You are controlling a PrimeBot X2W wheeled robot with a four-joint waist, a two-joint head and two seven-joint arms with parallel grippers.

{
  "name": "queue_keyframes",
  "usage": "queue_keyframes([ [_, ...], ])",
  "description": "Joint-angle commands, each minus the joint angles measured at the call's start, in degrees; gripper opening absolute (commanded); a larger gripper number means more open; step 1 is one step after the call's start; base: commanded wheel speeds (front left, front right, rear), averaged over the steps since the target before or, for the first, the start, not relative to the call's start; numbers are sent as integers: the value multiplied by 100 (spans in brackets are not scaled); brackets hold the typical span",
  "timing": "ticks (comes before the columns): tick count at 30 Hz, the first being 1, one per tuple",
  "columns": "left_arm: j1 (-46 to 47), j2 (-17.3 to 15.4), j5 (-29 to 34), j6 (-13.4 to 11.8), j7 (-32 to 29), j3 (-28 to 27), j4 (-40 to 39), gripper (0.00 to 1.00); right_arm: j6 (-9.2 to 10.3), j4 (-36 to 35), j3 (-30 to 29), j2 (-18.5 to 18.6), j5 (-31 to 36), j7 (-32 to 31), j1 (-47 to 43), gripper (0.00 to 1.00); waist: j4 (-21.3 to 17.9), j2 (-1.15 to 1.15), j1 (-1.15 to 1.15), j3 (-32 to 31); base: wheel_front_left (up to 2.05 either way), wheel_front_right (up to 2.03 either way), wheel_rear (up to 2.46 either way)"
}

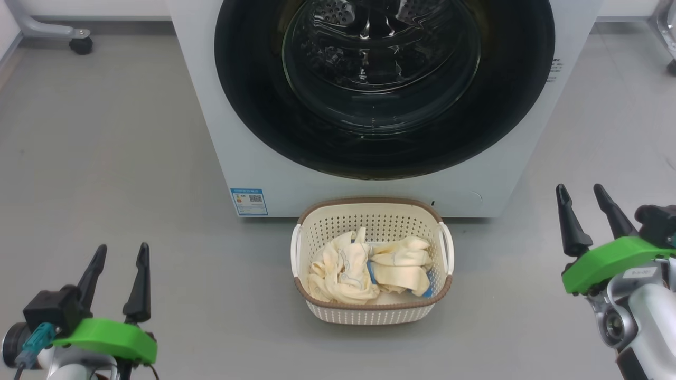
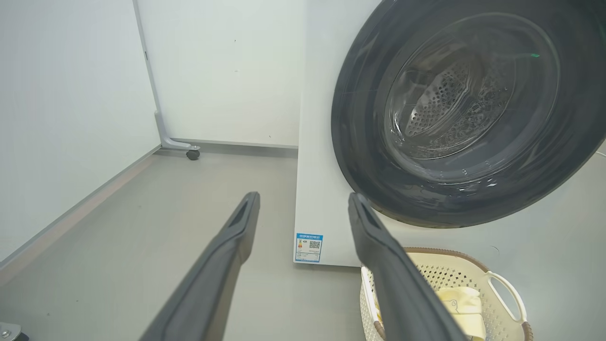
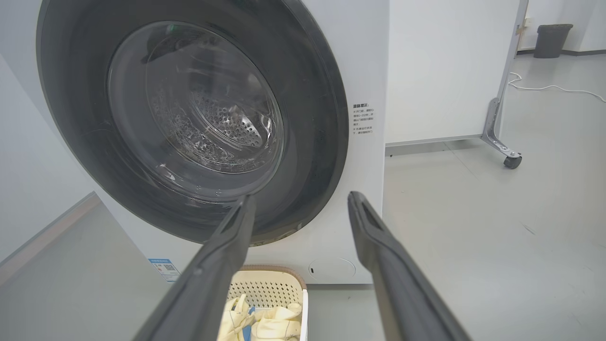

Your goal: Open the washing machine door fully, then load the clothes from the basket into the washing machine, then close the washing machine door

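1. I see the basket [image 1: 372,311] at lower centre of my head view, on the grey floor [image 1: 105,158], just in front of the washing machine [image 1: 211,132].
2. Inside it are the clothes [image 1: 364,266], a cream-yellow heap with blue bits that covers most of the bottom.
3. The washing machine door [image 1: 253,105] is at top centre, shut flush, with the perforated drum [image 1: 338,16] visible through the glass.
4. The left gripper [image 1: 122,247] is at lower left with fingers spread wide. It's empty, touching nothing, and well apart from the basket.
5. The right gripper [image 1: 580,188] is at the right edge, also spread wide and empty, clear of the machine.
6. A blue label sticker [image 1: 249,201] sits low left on the machine front.
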State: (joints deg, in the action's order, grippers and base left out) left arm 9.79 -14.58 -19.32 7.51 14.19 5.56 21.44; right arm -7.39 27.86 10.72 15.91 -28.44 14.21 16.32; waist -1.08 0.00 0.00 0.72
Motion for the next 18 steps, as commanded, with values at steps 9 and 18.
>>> queue_keyframes([
  [9, 371, -225, 158, -11, 81, -311, -139, 100, -10, -244, -19, 49, 85, 79, 94, 100, 10, 0, 0, 24, 0, 0, 0],
  [18, 407, -165, 397, -20, 81, -388, -82, 100, -10, -276, -40, 34, 105, 79, 96, 100, 8, 0, 0, 62, 35, 35, -70],
])
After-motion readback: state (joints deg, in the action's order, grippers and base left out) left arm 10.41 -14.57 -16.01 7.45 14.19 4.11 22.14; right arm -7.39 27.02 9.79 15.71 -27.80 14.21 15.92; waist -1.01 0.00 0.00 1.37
